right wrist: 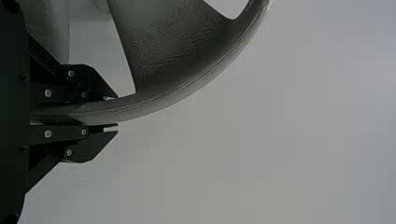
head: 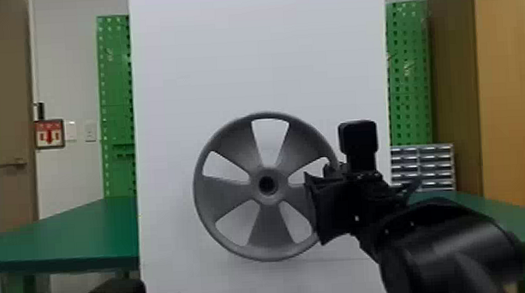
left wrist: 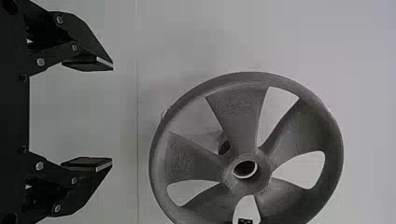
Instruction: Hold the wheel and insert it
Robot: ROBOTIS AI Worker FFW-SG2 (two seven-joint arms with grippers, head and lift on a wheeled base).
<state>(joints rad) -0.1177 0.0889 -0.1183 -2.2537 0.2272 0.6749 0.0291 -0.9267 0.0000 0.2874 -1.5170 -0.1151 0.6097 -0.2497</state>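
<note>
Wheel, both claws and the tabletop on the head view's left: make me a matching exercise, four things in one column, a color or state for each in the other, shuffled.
Things
1. wheel
2. left claw
3. right claw
4. tabletop

Colors and states
A. open, holding nothing
B. green
C. gray and round, with a hole at its center
D. closed on a rim

Right pairs: 1-C, 2-A, 3-D, 4-B
</note>
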